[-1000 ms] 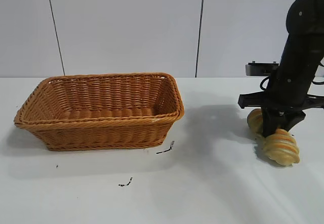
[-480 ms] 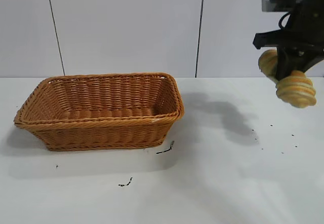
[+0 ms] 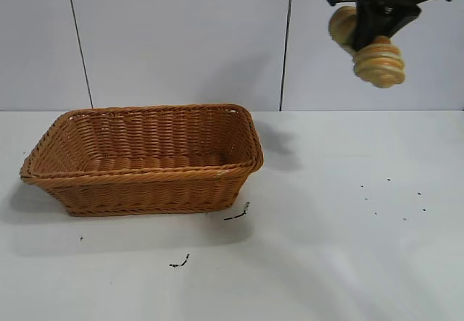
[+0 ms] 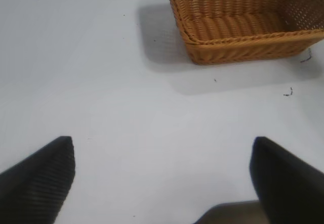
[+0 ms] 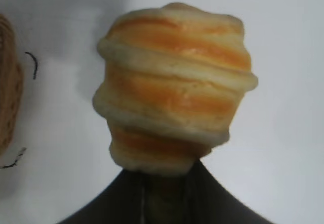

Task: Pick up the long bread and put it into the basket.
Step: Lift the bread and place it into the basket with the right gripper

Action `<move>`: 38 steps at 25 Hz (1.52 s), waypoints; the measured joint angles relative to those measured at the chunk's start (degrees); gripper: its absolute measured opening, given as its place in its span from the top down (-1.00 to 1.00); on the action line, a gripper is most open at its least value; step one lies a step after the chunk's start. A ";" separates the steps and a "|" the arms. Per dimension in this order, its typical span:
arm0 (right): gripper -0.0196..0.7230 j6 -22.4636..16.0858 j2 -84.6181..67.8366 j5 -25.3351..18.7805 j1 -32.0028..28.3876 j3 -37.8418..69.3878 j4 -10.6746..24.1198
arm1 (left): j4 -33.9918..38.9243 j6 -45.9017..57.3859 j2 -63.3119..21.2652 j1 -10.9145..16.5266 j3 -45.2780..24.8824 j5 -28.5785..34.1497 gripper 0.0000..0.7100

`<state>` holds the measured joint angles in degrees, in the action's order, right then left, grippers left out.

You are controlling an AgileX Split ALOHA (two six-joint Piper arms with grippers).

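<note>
Right gripper (image 3: 373, 27) is clenching the long bread (image 3: 377, 60) aloft; should travel left, centring over the basket (image 3: 145, 154) before lowering.

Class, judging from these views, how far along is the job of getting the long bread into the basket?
Done: the right gripper is shut on the long bread and holds it high above the table. In hand: carrying it; it hangs to the right of the basket, not over it. Left: bring it above the basket, which looks empty, lower and release. The left gripper is open over bare table.
</note>
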<state>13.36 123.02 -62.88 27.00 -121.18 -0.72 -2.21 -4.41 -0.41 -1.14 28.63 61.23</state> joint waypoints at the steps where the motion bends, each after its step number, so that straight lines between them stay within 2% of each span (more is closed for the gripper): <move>1: 0.71 2.02 0.86 0.33 1.64 -1.20 -0.06 | 0.00 0.00 0.00 0.00 0.00 0.00 -0.95; 5: 0.71 10.85 4.04 3.64 7.46 -3.36 -0.23 | 0.00 0.00 0.00 0.00 0.00 0.00 -0.95; 7: 0.71 18.35 5.82 5.71 9.30 -3.43 -0.23 | 0.00 0.00 0.00 0.00 0.00 0.00 -0.95; 11: 0.71 36.04 9.38 8.84 10.71 -3.43 -0.24 | 0.00 0.00 0.00 0.00 0.00 0.00 -0.95; 13: 0.71 42.43 11.06 10.56 10.71 -3.43 -0.36 | 0.00 0.00 0.00 0.00 0.00 0.00 -0.95; 15: 0.71 45.91 12.65 12.56 10.71 -3.43 -0.30 | 0.00 0.00 0.00 0.00 0.00 0.00 -0.95; 19: 0.71 46.90 15.89 15.49 10.71 -3.43 -1.42 | 0.00 0.00 0.00 0.00 0.00 0.00 -0.95; 24: 0.70 47.07 18.48 15.80 10.71 -3.43 -5.26 | 0.00 0.00 0.00 0.00 0.00 0.00 -0.95; 26: 0.62 47.07 18.71 15.80 10.71 -3.43 -7.16 | 0.00 0.00 0.00 0.00 0.00 0.00 -0.95; 28: 0.39 47.07 18.71 15.80 10.71 -3.43 -8.47 | 0.00 0.00 0.00 0.00 0.00 0.00 -0.95; 31: -0.37 47.07 18.66 15.80 10.71 -3.43 -9.60 | 0.00 0.00 0.00 0.00 0.00 0.00 -0.95; 33: -0.71 46.46 18.47 15.80 10.71 -3.43 -10.26 | 0.00 0.00 0.00 0.00 0.00 0.00 -0.95; 35: -0.85 45.93 18.10 15.75 10.71 -3.43 -10.45 | 0.00 0.00 0.00 0.00 0.00 0.00 -0.95; 38: -0.91 45.22 17.14 15.69 10.59 -3.43 -10.51 | 0.00 0.00 0.00 0.00 0.00 0.00 -0.95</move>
<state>58.58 140.17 -47.19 37.60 -124.61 -11.23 -2.21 -4.41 -0.41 -1.14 28.63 61.23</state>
